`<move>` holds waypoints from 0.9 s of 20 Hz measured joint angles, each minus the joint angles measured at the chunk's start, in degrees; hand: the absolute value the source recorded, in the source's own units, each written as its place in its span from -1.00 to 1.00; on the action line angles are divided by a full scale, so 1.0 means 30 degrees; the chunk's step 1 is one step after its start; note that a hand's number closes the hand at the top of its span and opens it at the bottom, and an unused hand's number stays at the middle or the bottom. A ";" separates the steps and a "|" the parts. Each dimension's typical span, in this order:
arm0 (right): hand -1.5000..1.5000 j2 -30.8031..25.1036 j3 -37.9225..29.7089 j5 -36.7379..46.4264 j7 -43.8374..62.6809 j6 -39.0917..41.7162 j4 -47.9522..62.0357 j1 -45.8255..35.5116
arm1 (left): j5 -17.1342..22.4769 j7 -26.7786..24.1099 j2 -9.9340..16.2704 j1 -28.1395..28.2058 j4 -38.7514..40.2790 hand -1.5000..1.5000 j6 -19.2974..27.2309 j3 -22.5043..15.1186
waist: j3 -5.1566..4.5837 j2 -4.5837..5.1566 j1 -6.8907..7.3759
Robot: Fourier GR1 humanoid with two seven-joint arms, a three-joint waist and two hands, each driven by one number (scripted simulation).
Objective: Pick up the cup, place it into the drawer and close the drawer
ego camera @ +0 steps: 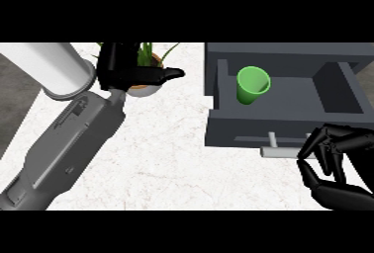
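Head view. Green tapered plastic cup stands inside the open dark grey drawer. Right hand, fingers curled and empty, beside the drawer's pale bar handle. Left hand, fingers relaxed, holds nothing, before a potted plant.

The left grey forearm rises from the lower left corner of the frame and slants up toward the upper middle. At its end, the black left robot hand sits near the top of the frame, left of centre, its fingers straight and pointing up, its thumb sticking out sideways to the right. The black right robot hand fills the lower right corner of the frame. Its fingers are bent and curl toward the left, with the thumb curving below them. The right forearm cannot be seen.
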 measured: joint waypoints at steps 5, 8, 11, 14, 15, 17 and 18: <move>1.00 0.0126 0.0749 0.2289 -0.0834 -0.0232 0.1038 0.0191 | 0.0018 0.0329 0.1741 0.3894 -0.3806 -1.00 -0.0326 0.0368 | 0.0006 0.0055 -0.0052; 1.00 -0.0190 0.1680 0.4491 -0.1767 -0.0312 0.1715 -0.0062 | 0.0369 0.0548 0.2688 0.5560 -0.5307 -1.00 -0.1007 0.0891 | 0.0007 0.0086 -0.0025; 1.00 -0.1128 0.2550 0.7045 -0.2846 -0.0313 0.2495 -0.0463 | 0.0567 0.0311 0.3239 0.6918 -0.6021 -1.00 -0.1755 0.1251 | 0.0004 0.0125 0.0030; 1.00 -0.1367 0.3812 0.9761 -0.3993 -0.1095 0.3654 -0.0520 | 0.0725 -0.0025 0.3789 0.8403 -0.6651 -1.00 -0.2674 0.1673 | 0.0007 0.0151 -0.0002; 1.00 -0.1441 0.4054 1.0474 -0.4333 -0.1342 0.4252 -0.0715 | 0.0795 -0.0036 0.4088 0.8717 -0.6726 -1.00 -0.3052 0.1950 | 0.0007 0.0166 -0.0040; 1.00 -0.1173 0.4749 1.1981 -0.4914 -0.2177 0.5604 -0.1031 | 0.0900 -0.0039 0.4438 0.9454 -0.7187 -1.00 -0.3513 0.2416 | 0.0009 0.0176 -0.0101; 1.00 -0.1081 0.4972 1.2478 -0.5090 -0.2429 0.5941 -0.1040 | 0.0888 -0.0189 0.4581 1.0095 -0.7415 -1.00 -0.3852 0.2652 | 0.0013 0.0177 -0.0154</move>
